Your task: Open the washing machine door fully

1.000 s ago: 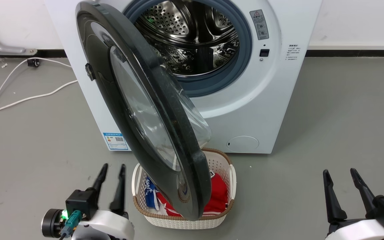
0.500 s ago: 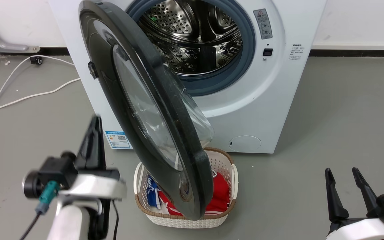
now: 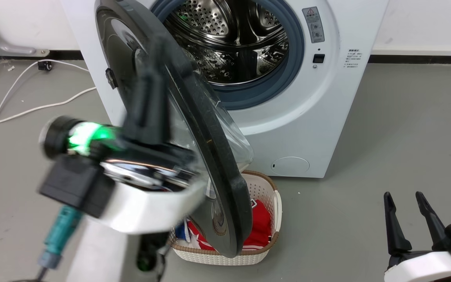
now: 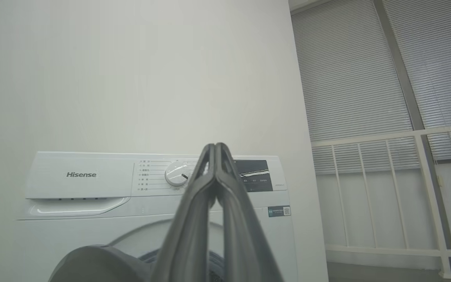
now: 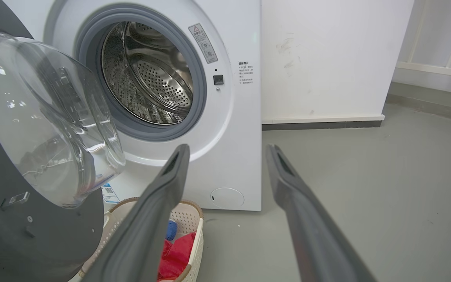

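Note:
The washing machine door (image 3: pixel 210 129), glossy black with a clear bulging glass bowl (image 5: pixel 41 117), stands partly open, swung out from the white machine (image 3: pixel 307 117) with its edge toward me. The steel drum (image 3: pixel 233 39) shows behind it. My left gripper (image 3: pixel 152 51) is raised and blurred in front of the door's outer face, whether touching it I cannot tell. In the left wrist view that gripper (image 4: pixel 214 147) is shut on nothing, pointing at the control panel above the door's top (image 4: pixel 88 262). My right gripper (image 3: pixel 402 196) stays low at the right, open (image 5: pixel 227 149) and empty.
A white woven basket (image 3: pixel 266 188) with red and blue clothes stands on the floor under the door's free edge. A white cable (image 3: pixel 26 111) trails across the grey floor at the left. Bare floor lies right of the machine, and a white railing (image 4: pixel 386 137) stands beyond it.
My left arm has risen from low at the left, up and rightward, to in front of the door's outer face, and its fingers have come together. The door and right gripper have held still.

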Available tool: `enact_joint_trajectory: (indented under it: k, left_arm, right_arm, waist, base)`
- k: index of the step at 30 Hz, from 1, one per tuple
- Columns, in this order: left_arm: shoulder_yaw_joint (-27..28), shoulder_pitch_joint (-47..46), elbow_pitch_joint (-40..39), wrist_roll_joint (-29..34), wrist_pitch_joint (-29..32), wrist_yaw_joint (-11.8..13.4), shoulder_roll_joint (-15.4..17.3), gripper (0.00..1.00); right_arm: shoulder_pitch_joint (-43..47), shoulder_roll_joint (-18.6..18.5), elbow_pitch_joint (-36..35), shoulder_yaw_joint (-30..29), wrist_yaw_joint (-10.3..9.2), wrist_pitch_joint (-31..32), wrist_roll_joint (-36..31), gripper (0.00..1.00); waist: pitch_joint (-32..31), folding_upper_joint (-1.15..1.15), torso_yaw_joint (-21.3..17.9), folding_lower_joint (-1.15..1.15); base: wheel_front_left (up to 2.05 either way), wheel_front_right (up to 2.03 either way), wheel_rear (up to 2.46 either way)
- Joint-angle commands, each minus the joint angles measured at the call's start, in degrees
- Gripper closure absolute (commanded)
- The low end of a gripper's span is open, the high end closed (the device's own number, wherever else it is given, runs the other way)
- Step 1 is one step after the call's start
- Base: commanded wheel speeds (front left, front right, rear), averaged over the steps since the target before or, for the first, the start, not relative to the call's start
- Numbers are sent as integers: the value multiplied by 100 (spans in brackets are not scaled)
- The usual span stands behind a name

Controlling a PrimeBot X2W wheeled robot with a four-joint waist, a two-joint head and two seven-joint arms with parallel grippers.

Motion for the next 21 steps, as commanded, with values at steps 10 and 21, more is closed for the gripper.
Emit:
enact_joint_trajectory:
  k: [10, 21]
  left_arm:
    - [-1475, 188, -435, -372, 728, -233, -65, 100]
    - [-2804, 1071, 377, -748, 1480, -537, 184, 100]
  right_arm:
    - [-82, 10, -23, -154, -1, 41, -37, 0]
    - [-82, 9, -105, -193, -1, 127, -147, 0]
  waist:
    - [96, 0, 144, 0]
    - [86, 0, 239, 0]
  base:
    - [0, 0, 0]
    - [0, 0, 0]
